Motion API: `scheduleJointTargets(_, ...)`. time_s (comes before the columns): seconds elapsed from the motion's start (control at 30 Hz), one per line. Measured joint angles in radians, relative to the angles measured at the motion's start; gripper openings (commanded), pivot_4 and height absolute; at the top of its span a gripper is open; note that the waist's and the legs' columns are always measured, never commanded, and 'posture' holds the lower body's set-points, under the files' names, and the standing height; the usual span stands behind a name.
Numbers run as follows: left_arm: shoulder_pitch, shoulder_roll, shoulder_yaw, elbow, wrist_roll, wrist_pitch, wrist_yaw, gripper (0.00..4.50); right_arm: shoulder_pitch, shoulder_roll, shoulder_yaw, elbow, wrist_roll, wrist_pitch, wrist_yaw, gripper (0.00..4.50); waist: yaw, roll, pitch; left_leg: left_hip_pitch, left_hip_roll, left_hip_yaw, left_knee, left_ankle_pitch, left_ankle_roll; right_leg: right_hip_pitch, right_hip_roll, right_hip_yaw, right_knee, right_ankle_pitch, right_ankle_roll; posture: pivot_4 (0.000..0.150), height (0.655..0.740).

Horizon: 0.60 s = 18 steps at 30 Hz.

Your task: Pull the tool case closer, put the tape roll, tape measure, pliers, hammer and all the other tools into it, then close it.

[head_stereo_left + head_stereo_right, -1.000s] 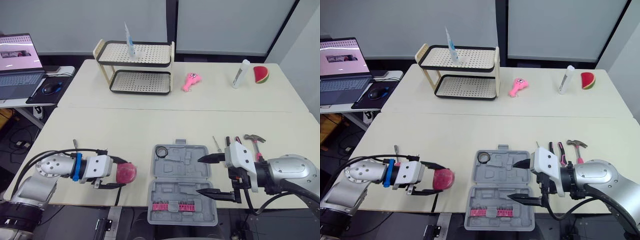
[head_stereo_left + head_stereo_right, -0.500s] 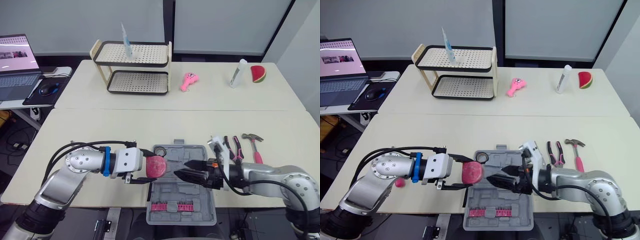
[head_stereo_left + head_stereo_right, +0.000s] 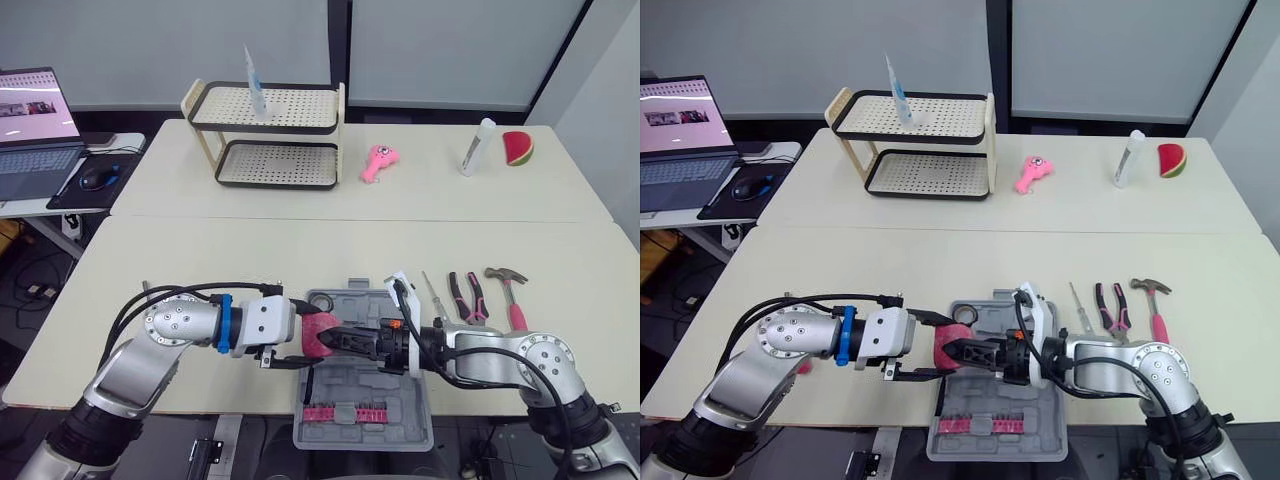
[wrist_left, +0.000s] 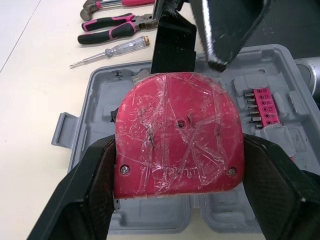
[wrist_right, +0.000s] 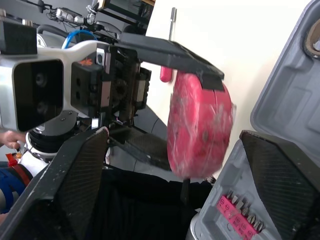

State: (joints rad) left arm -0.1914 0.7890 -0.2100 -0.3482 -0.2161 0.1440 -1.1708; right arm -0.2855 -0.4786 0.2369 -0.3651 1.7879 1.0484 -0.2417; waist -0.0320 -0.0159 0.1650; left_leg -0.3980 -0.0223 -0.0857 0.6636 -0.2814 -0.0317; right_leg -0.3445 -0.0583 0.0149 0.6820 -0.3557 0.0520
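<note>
Over the pale surface [image 3: 250,260], the left gripper [image 3: 303,341] clamps the tape measure [image 3: 318,333] above the open tool case [image 3: 365,400]. The right gripper [image 3: 343,340], spread apart, is likely positioned to receive it.

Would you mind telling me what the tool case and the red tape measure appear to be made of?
The tool case looks like matte grey moulded plastic, given its formed recesses and hinge tabs. The tape measure seems a red hard-plastic shell with small screws, wrapped in clear glossy film that crinkles and catches light.
</note>
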Motion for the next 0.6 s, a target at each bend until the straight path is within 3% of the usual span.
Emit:
scheduleJointTargets(0.1, 0.000, 0.000, 0.000, 0.000, -0.001, -0.001, 0.000, 3.14, -0.002, 0.005, 0.000, 0.012, -0.007, -0.004, 0.000, 2.66, 0.001, 0.000, 0.000, 0.000, 0.000, 0.000, 0.000, 0.000, 0.000, 0.000, 0.000, 0.000, 0.000, 0.000, 0.000, 0.150, 0.7290)
scheduleJointTargets(0.17, 0.000, 0.000, 0.000, 0.000, -0.001, -0.002, 0.000, 3.14, -0.002, 0.007, 0.000, 0.021, -0.011, -0.004, 0.001, 2.25, 0.001, 0.000, 0.000, 0.000, 0.000, 0.001, 0.000, 0.000, 0.000, 0.000, 0.000, 0.000, 0.000, 0.000, 0.000, 0.150, 0.7290)
scheduleJointTargets(0.5, 0.001, -0.007, 0.000, 0.000, -0.002, -0.015, 0.003, 3.14, -0.002, 0.011, 0.000, 0.041, -0.021, -0.004, 0.002, 1.00, 0.000, 0.000, 0.000, 0.000, 0.000, 0.000, 0.000, 0.000, 0.000, 0.000, 0.000, 0.000, 0.000, 0.000, 0.000, 0.150, 0.7290)
scheduleJointTargets(0.6, 0.001, -0.008, 0.001, 0.002, 0.000, -0.020, 0.004, 3.14, -0.002, 0.013, 0.000, 0.044, -0.020, -0.004, 0.004, 0.90, 0.000, 0.000, 0.000, 0.000, 0.000, 0.000, 0.000, 0.000, 0.000, 0.000, 0.000, 0.000, 0.000, 0.000, 0.000, 0.150, 0.7290)
